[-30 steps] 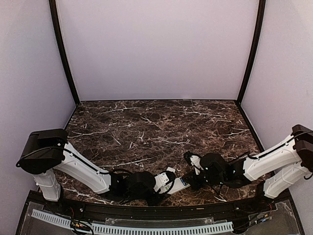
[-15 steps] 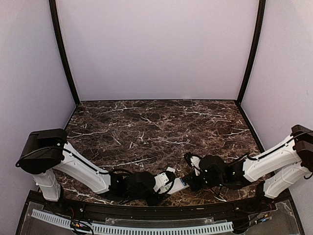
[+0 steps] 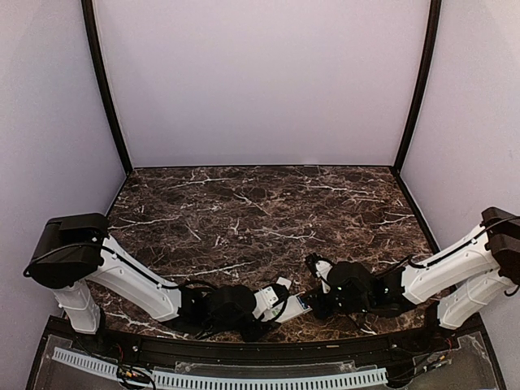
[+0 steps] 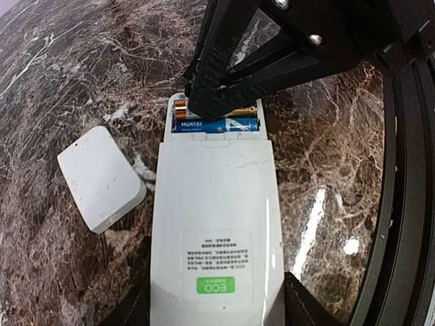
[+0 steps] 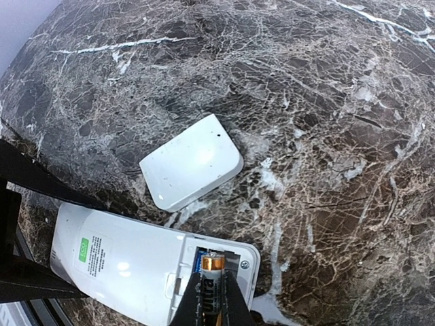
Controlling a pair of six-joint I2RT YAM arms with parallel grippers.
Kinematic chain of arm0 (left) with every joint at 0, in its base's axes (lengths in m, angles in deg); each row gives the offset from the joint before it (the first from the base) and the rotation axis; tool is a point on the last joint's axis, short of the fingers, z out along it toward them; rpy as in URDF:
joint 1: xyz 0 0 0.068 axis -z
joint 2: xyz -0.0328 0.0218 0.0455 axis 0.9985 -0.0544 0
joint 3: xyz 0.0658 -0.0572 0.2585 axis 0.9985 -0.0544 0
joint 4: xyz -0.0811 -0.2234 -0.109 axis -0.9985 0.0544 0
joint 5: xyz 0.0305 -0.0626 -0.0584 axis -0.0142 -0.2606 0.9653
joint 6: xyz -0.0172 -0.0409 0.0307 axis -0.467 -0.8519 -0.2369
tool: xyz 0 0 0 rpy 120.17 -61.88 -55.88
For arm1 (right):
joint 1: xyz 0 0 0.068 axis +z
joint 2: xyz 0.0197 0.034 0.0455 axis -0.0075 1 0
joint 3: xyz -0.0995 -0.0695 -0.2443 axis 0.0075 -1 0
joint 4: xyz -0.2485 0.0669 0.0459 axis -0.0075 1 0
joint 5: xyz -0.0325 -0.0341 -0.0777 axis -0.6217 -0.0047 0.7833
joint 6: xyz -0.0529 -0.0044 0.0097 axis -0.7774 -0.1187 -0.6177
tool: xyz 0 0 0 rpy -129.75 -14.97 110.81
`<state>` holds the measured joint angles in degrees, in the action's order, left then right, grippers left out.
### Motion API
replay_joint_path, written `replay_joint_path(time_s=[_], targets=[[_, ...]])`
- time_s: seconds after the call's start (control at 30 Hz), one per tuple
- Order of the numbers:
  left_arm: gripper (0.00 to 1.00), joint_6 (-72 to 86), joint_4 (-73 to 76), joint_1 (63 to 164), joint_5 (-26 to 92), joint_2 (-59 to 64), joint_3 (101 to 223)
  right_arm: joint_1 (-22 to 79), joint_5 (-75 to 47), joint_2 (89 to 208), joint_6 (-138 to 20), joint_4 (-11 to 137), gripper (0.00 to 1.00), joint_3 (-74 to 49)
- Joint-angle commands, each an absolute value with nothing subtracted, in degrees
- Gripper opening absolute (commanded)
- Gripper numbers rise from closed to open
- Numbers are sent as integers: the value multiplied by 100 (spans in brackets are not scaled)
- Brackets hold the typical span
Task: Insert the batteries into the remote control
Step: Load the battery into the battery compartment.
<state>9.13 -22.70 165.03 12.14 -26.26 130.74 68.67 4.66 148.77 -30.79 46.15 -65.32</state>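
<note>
Left end effector sits low at the bottom centre of the top view, clamped on the remote; in the left wrist view its dark fingers flank the remote's near end at the bottom edge of the frame; the remote is turned back up, with a green label toward the bottom and the open battery bay at its upper end; whether it rests on the bench or is held just above it cannot be told; one battery, blue with white lettering, lies crosswise in the nearer slot of the bay; right end effector comes in from the right of the top view, its jaws closed on a second battery; in the right wrist view that battery shows a copper-coloured cap and a dark body, pinched between the two fingertips at the bottom centre of the frame, its tip at the bay; in the left wrist view the black right fingers cover the upper slot, with gold and yellow showing under them; whether the second battery is fully seated cannot be told; the cover, a white squarish plate with rounded corners, lies flat on the bench just left of the remote in the left wrist view, and above it at mid-frame in the right wrist view; the bench is dark brown marble with white veins; both arms stretch low along its near edge.
</note>
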Motion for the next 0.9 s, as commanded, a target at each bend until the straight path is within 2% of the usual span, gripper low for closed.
replay_joint_path(time_s=[0.0, 0.53, 0.67, 0.87], targets=[[0, 762, -485, 16317, 357, -2643, 12608, 7100, 495, 15067, -2783, 5592, 0, -6688], [0, 840, -505, 16317, 468, -2647, 12607, 7049, 620, 14637, -3034, 7265, 3, -5485], [0, 839, -514, 16315, 479, -2647, 12602, 6808, 51, 14438, -3296, 7495, 4, -5123], [0, 847, -524, 16316, 502, -2647, 12598, 6256, -821, 14749, -3384, 7659, 4, -4622]])
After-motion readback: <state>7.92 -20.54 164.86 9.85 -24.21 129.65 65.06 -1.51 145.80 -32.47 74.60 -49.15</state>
